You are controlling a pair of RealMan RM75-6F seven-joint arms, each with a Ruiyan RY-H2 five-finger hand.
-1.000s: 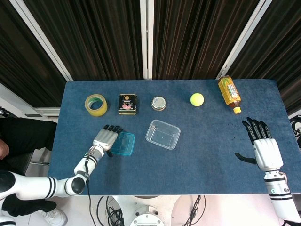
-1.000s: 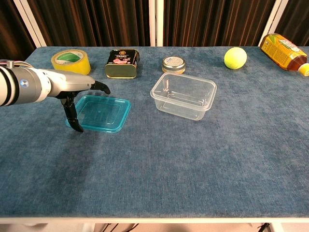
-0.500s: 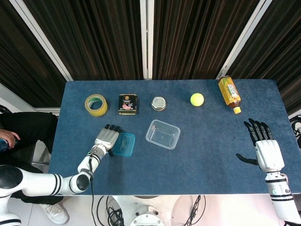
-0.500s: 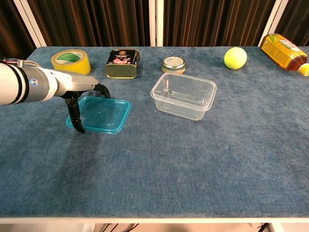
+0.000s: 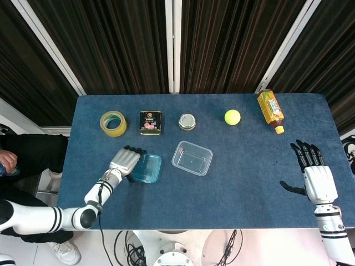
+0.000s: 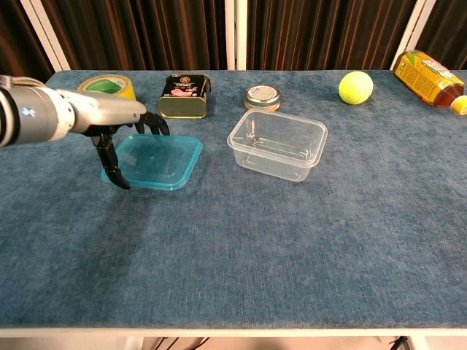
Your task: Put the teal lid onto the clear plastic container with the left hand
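My left hand (image 5: pixel 125 162) (image 6: pixel 115 125) grips the teal lid (image 5: pixel 149 169) (image 6: pixel 157 161) by its left edge, thumb against its near rim and fingers over its far rim. The lid is raised slightly off the blue table and sits a little to the left of the clear plastic container (image 5: pixel 192 158) (image 6: pixel 277 144), which stands open and empty near the table's middle. Lid and container do not touch. My right hand (image 5: pixel 314 177) hovers at the table's right edge with its fingers spread and nothing in it; only the head view shows it.
Along the back of the table (image 6: pixel 241 248) lie a yellow tape roll (image 5: pixel 112 122) (image 6: pixel 106 87), a dark tin (image 5: pixel 150 122) (image 6: pixel 184 95), a small round can (image 5: pixel 187 121) (image 6: pixel 262 96), a tennis ball (image 5: pixel 232 116) (image 6: pixel 355 87) and a tea bottle (image 5: pixel 270 109) (image 6: pixel 429 76) on its side.
My left hand has closed on the lid's left edge, lifted it a little and carried it slightly to the right towards the container. The right hand has drifted a bit nearer the front edge.
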